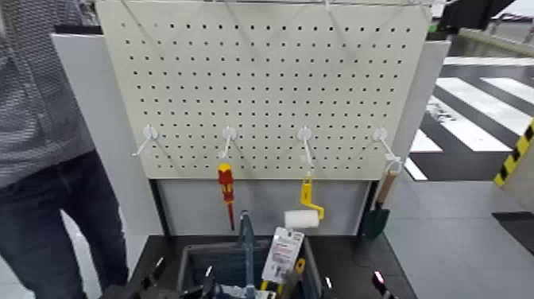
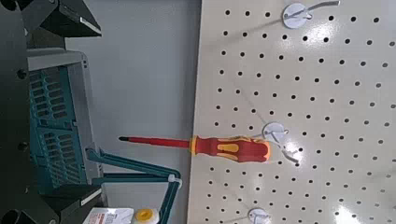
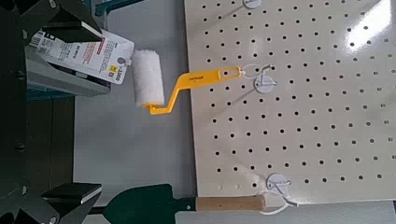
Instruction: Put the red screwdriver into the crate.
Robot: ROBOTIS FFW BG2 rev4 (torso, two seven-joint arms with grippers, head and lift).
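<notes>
The red screwdriver hangs tip down from the second hook of the pegboard; the left wrist view shows its red and yellow handle on the hook. Below it stands the dark grey crate, with tools inside. My left gripper is open, low beside the crate and well short of the screwdriver, holding nothing. My right gripper is open too, low on the crate's other side, facing the roller.
A yellow-handled paint roller hangs on the third hook and a wooden-handled trowel on the fourth. In the crate is a labelled packet. A person stands close at the left.
</notes>
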